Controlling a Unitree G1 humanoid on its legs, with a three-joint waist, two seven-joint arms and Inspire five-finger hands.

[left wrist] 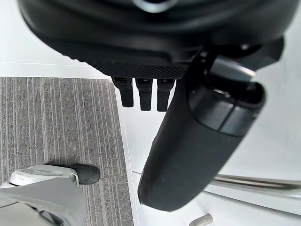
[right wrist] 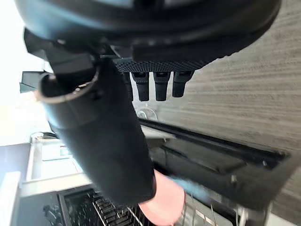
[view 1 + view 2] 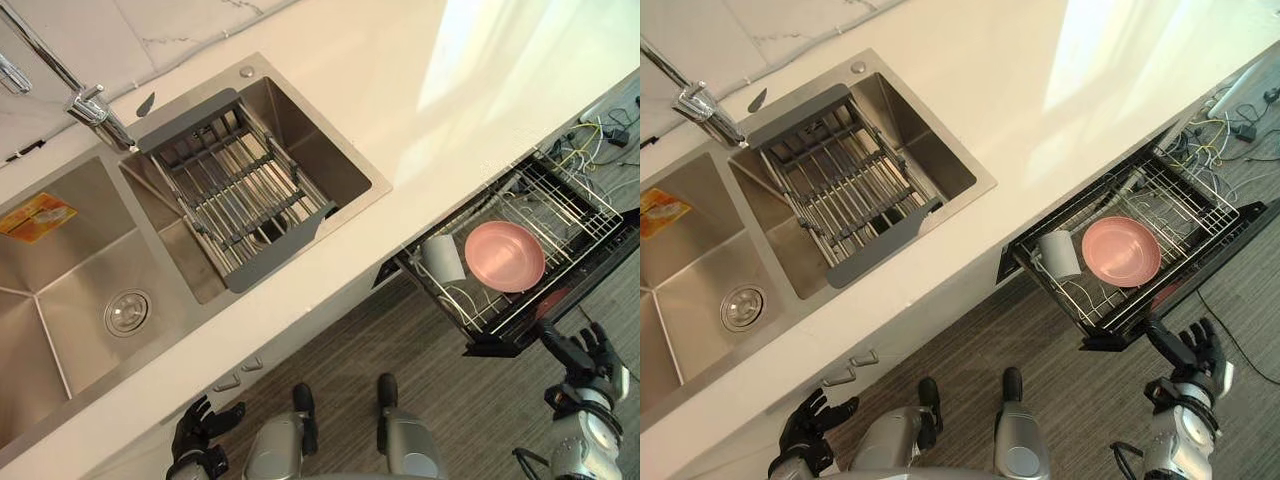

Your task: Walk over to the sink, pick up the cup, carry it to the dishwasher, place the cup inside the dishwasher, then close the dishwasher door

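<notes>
While in wire rack [image 3: 565, 200], cylindrical cup [image 3: 443, 258]

One cup [image 3: 443, 258] and one pink plate [image 3: 504, 256] (both right of centre, in the single dishwasher rack [image 3: 565, 200]). Two sink basins [image 3: 60, 290] at left, one grey draining rack [image 3: 235, 190], one tap [image 3: 95, 108].

The pulled-out dishwasher rack [image 3: 565, 205] juts from under the counter [image 3: 400, 100], open from above. Cup [image 3: 443, 258] and plate [image 3: 504, 256] crowd one end; wires past the plate are bare. A drain rack [image 3: 235, 195] bars the right basin; the left basin [image 3: 60, 290] lies open.
</notes>
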